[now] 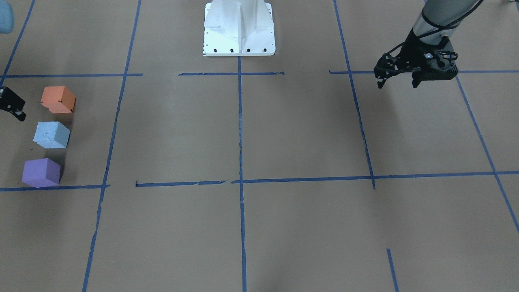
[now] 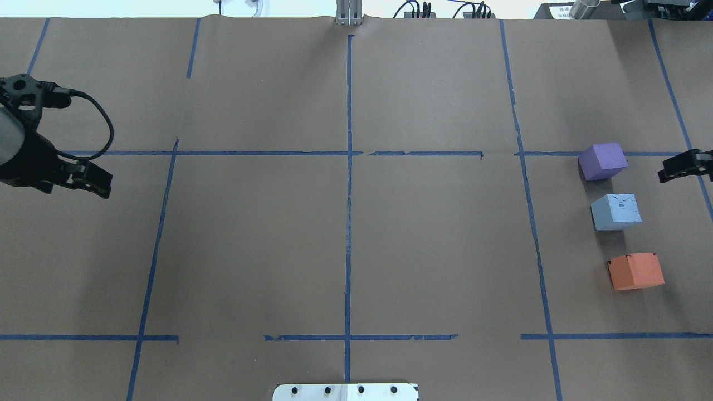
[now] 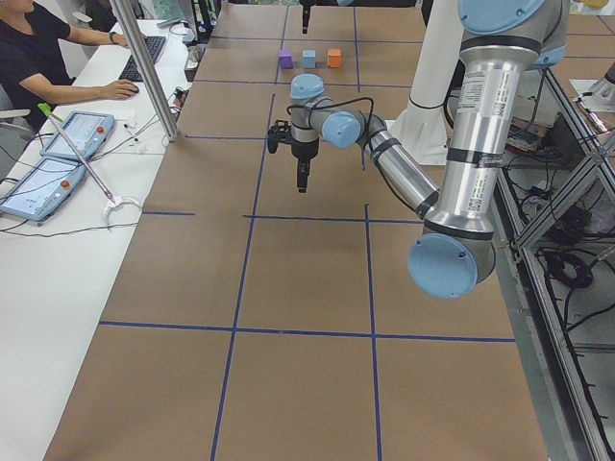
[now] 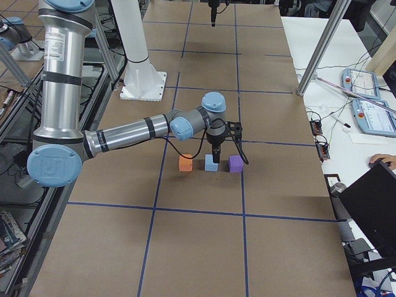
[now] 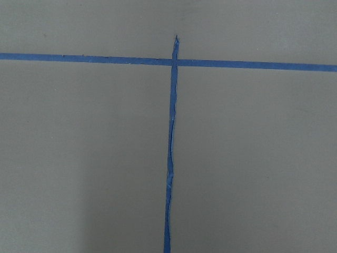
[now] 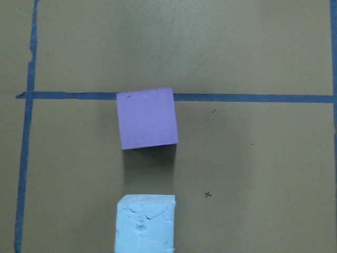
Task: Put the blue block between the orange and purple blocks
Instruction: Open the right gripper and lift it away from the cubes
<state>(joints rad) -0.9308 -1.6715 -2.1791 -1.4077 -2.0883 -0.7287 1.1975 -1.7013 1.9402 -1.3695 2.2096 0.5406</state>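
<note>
Overhead exterior, right side: blue block (image 2: pixel 615 211) is set between purple block (image 2: pixel 602 160) and orange block (image 2: pixel 635 271), touching neither. Right gripper (image 2: pixel 685 166) is cropped and its jaws cannot be told; it is best withdrawn clear, probably upward. Left gripper (image 1: pixel 398 83) is spread.

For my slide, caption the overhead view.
Blue block lies between purple block and orange block; right gripper hovers nearby.

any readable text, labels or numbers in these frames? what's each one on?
No text reads clearly in any view.
left arm label: print too small to read.
right arm label: too small to read.
pendant screens: blurred.
white sign past the table's far edge: blurred.
orange block, blue block, purple block: no text.
</note>
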